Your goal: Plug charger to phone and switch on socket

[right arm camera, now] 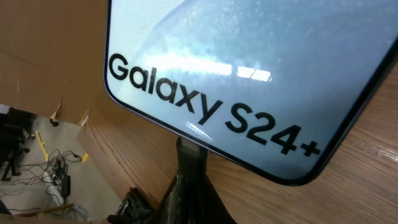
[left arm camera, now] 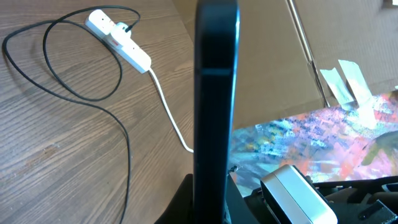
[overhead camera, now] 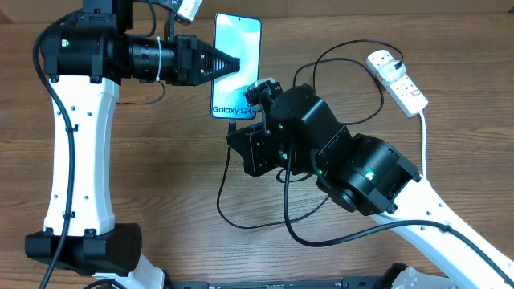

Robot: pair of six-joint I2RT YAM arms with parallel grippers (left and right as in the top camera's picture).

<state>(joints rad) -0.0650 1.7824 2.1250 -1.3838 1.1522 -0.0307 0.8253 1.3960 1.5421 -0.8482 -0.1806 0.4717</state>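
Observation:
The phone [overhead camera: 238,60] has a blue-teal screen with "Galaxy S24+" at its near edge. My left gripper [overhead camera: 231,64] is shut on its left side and holds it. In the left wrist view the phone [left arm camera: 216,93] stands edge-on between the fingers [left arm camera: 214,202]. My right gripper [overhead camera: 242,120] is shut on the charger's small black plug [right arm camera: 188,152]. The plug touches the phone's bottom edge [right arm camera: 249,87]; I cannot tell how deep it sits. The black cable [overhead camera: 321,60] loops to the white socket strip [overhead camera: 397,79], which also shows in the left wrist view [left arm camera: 118,40].
The strip's white cord [overhead camera: 423,136] runs down the right side, and to the middle in the left wrist view [left arm camera: 168,109]. Slack black cable [overhead camera: 265,221] lies in loops under the right arm. Brown cardboard [left arm camera: 273,62] stands behind the table's far edge.

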